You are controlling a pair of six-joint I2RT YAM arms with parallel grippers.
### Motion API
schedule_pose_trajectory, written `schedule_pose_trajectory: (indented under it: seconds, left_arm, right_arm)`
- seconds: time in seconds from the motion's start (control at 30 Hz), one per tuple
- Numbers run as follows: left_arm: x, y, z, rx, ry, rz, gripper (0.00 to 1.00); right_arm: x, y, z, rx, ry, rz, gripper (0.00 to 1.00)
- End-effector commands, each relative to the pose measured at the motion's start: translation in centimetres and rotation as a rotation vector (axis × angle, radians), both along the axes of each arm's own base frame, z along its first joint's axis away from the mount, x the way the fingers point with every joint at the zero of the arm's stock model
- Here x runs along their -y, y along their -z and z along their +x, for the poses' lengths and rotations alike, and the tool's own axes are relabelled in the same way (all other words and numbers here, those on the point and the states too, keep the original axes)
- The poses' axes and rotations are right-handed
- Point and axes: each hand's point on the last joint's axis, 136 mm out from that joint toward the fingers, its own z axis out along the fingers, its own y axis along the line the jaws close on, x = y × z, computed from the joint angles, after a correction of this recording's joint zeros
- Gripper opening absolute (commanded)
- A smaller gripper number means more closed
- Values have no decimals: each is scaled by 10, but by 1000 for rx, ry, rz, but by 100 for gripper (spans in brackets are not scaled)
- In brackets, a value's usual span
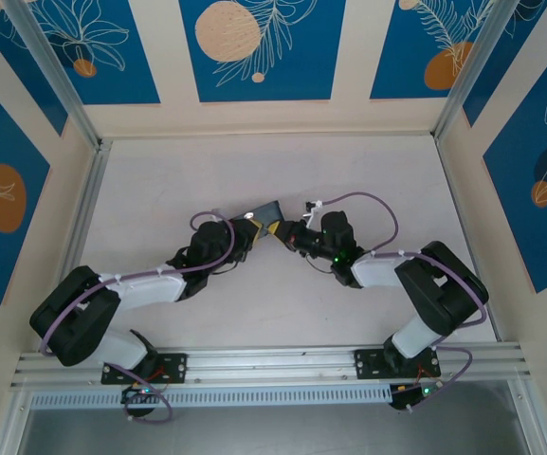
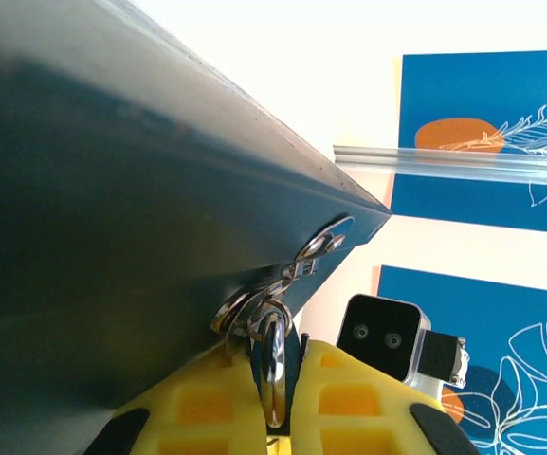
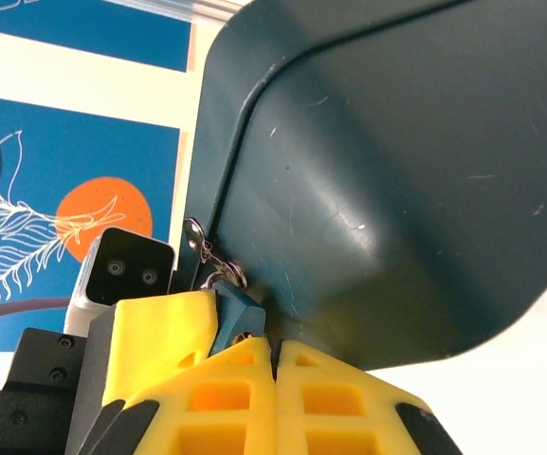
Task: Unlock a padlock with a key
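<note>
From above, both arms reach in over the table [image 1: 207, 171] and meet at its middle, the left gripper [image 1: 257, 230] and right gripper [image 1: 287, 234] nose to nose under a dark tin [image 1: 271, 210] that sits tilted just above their tips. Over to the left wrist: the tin's dark side looms across the frame, a silvery hasp [image 2: 316, 248] at its edge, and right below it the padlock [image 2: 292, 355], dark bluish, sits pinched between the yellow fingers [image 2: 358, 398] beside a silvery sliver [image 2: 273, 374]; key or shackle loop, I cannot tell. Now the right wrist: the padlock [image 3: 238, 311] hangs from the tin's edge, touching the left gripper's yellow finger [image 3: 164, 332], and the right gripper's own fingers are pressed together just beneath the lock body, anything between them hidden
</note>
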Motion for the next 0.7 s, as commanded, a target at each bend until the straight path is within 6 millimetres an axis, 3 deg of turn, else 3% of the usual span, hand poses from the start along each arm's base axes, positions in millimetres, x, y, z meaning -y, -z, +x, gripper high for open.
schedule_pose_trajectory:
  seconds: [0.0, 0.33, 0.67]
  left_arm:
    - [36, -54, -18, 119, 168, -153, 0]
    - [46, -53, -20, 113, 215, -164, 0]
    - [49, -53, -24, 109, 238, -169, 0]
  right_arm:
    - [-28, -10, -15, 75, -158, 20, 0]
    - [-41, -22, -3, 85, -228, 127, 0]
    - [-25, -12, 8, 79, -240, 37, 0]
